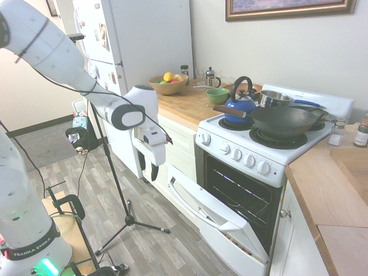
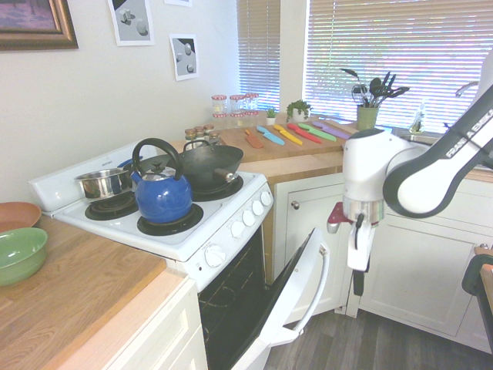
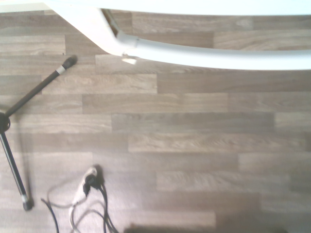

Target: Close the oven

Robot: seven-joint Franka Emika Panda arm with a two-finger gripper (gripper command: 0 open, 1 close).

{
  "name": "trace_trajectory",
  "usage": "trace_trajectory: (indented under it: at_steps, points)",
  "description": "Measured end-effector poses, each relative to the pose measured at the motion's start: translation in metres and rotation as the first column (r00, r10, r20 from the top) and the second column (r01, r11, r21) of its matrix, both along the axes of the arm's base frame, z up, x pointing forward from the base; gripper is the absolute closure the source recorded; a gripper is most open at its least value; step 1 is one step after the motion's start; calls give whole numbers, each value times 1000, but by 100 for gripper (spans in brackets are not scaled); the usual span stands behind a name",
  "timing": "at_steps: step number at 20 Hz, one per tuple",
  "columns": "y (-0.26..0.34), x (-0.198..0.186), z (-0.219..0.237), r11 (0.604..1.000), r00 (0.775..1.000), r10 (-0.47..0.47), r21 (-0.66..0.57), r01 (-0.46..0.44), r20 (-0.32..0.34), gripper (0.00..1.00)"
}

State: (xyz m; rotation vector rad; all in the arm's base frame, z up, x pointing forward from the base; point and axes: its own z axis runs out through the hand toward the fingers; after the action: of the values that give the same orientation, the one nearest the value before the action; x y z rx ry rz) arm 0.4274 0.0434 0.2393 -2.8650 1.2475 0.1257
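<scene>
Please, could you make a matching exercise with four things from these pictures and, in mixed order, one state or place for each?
1. Oven door
2. Kettle
3. Green bowl
4. End effector

A. on the wooden counter
B. partly open
C. fingers apart, holding nothing
D. blue, on a stove burner

Pairs: 1-B, 2-D, 3-A, 4-C

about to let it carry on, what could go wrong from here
The gripper hangs low near the half-open oven door, so it might catch the bar handle instead of pushing cleanly. A hard shove might also jolt the blue kettle and wok on the stovetop.
</scene>
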Motion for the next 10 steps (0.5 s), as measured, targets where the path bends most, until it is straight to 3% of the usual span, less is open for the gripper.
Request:
trace_trajectory:
  at_steps: [10]
  points:
    - [-2,53,-68,1000,992,-10,-16,13,125,0]
